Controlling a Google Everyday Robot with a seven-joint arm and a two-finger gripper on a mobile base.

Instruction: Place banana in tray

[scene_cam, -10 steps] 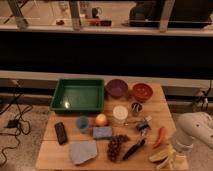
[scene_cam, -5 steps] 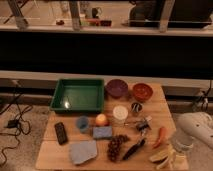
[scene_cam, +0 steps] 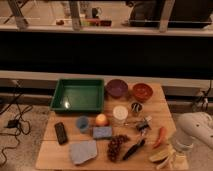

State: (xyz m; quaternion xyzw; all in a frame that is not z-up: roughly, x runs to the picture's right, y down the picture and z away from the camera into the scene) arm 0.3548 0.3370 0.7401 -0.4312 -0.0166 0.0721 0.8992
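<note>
Our gripper (scene_cam: 171, 161) sits low at the front right corner of the wooden table (scene_cam: 65, 150), under the white arm housing (scene_cam: 197, 127), and we cannot tell how it is set or whether it has hold of anything. It is right at the yellow fruit there: what we take for the banana (scene_cam: 159, 156) shows as a pale yellow sliver just to its left, partly covered by the arm and cut by the lower edge of the view. The red chili (scene_cam: 160, 136) lies just beside it, toward the middle of the table. The green tray (scene_cam: 59, 93) is well apart, at the far left, and looks empty. Our main worry is a poor grasp on a slim, curved fruit: it could roll or slip out, or the chili could be nudged or caught with it. The carry across to the tray passes over the grapes (scene_cam: 115, 147), the black tool (scene_cam: 132, 148) and the cups, so a low path could knock them. The stubbier olive piece we cannot pick out separately.
</note>
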